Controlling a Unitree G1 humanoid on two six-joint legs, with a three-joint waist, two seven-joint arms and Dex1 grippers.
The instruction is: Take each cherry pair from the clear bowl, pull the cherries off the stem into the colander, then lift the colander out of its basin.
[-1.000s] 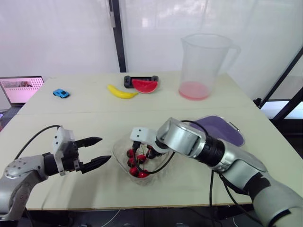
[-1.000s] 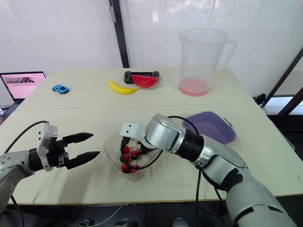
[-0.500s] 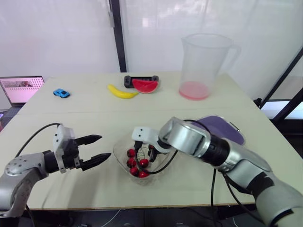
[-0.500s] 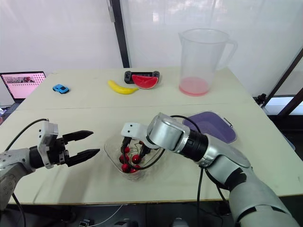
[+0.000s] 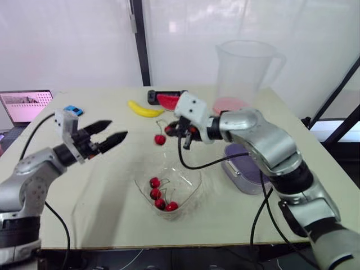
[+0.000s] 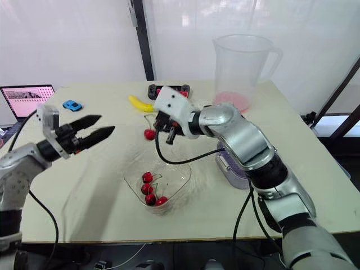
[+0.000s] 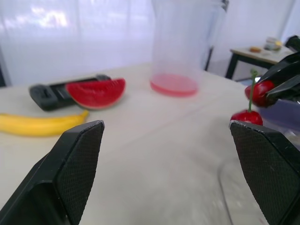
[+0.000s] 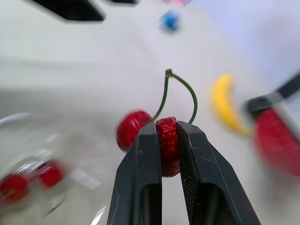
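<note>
I'm holding a cherry pair (image 5: 160, 139) above the bowl (image 5: 193, 181).
Right gripper (image 8: 163, 127) is pinching one cherry at centre; left gripper (image 5: 118, 129), centre-left, is hovering, fingers spread.

Right arm (image 5: 270, 143) hides the purple basin (image 5: 239, 173) (partly).

Two head cameras, side by side, look forward and down over the worktop (image 5: 95, 107). They share almost the whole scene, from the near bowl (image 5: 194, 180) to the far jug (image 6: 242, 67). The left wrist camera looks low along the left fingers (image 7: 77, 159) toward the jug. The right wrist camera sits close behind the right fingers (image 8: 145, 178), facing the cherry pair (image 8: 167, 140) and the banana (image 8: 225, 105). The left wrist view also catches both of these.
</note>
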